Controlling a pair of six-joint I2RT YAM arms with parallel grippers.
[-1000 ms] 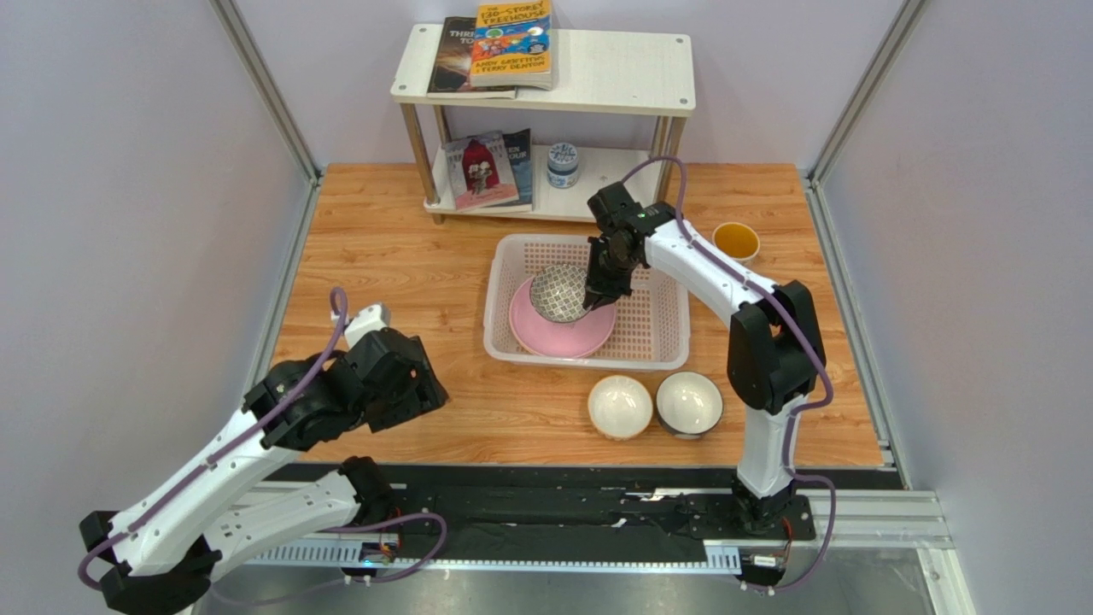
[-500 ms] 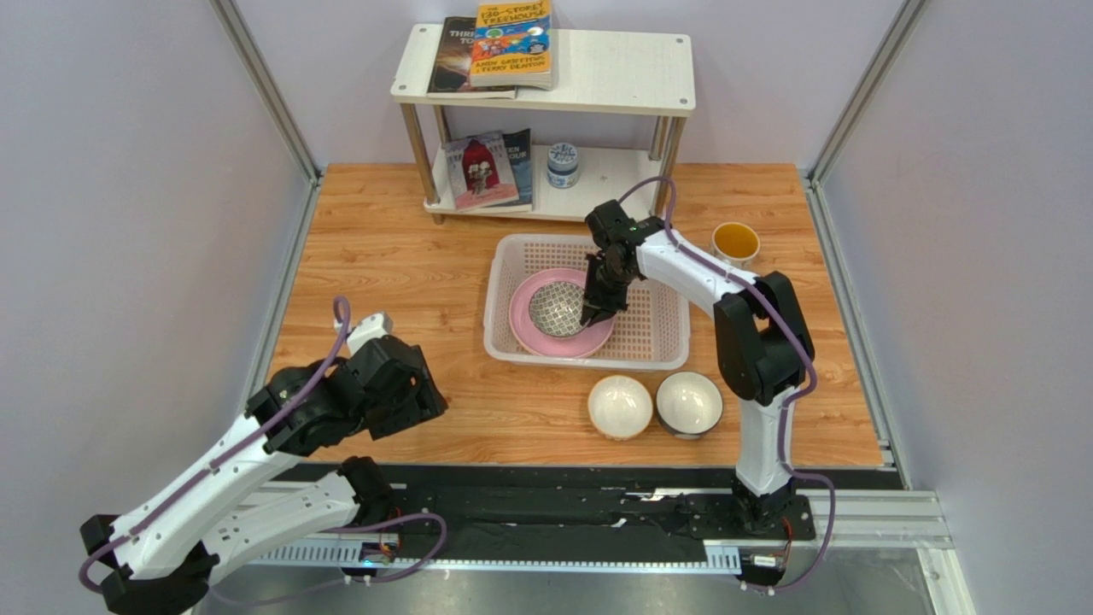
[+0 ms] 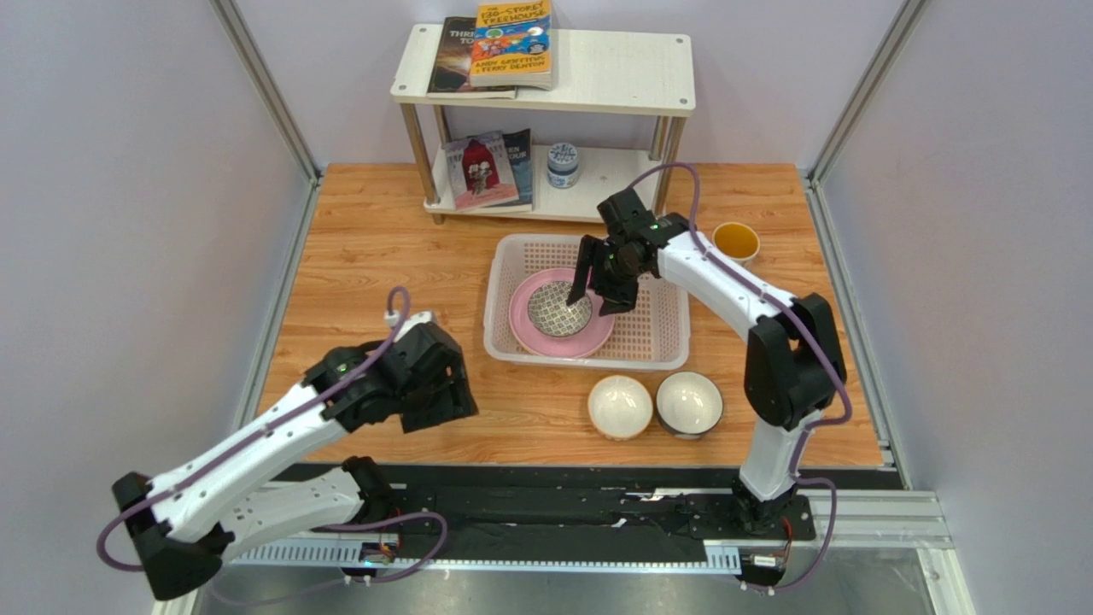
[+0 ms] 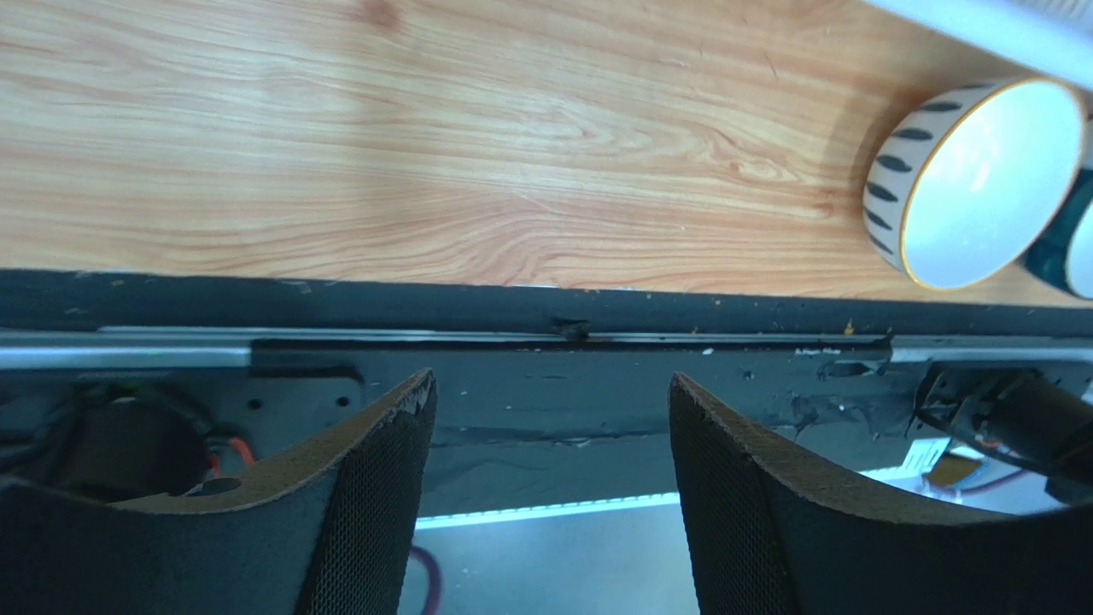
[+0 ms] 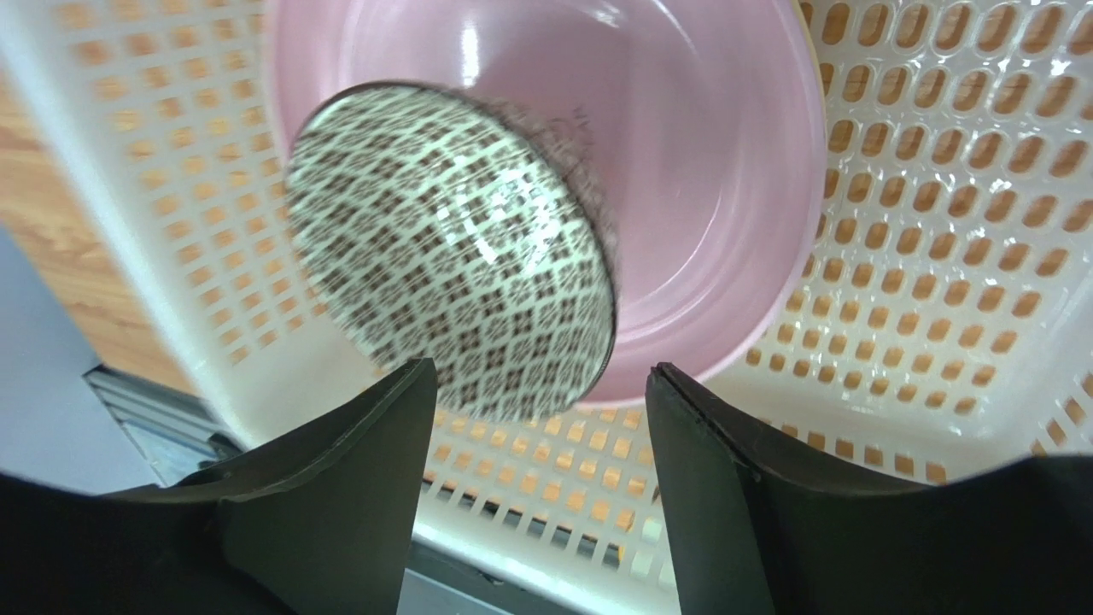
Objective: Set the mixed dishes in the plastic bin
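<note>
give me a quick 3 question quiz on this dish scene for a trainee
1. True or false: the grey patterned bowl lies on the pink plate inside the plastic bin.
2. Where are the two white bowls?
A. in the bin
B. on the table, on the near side of the bin
C. on the shelf
3. Fill in: the right jaws are ___ just above the patterned bowl.

Key: 1 true; 2 B; 3 open
</note>
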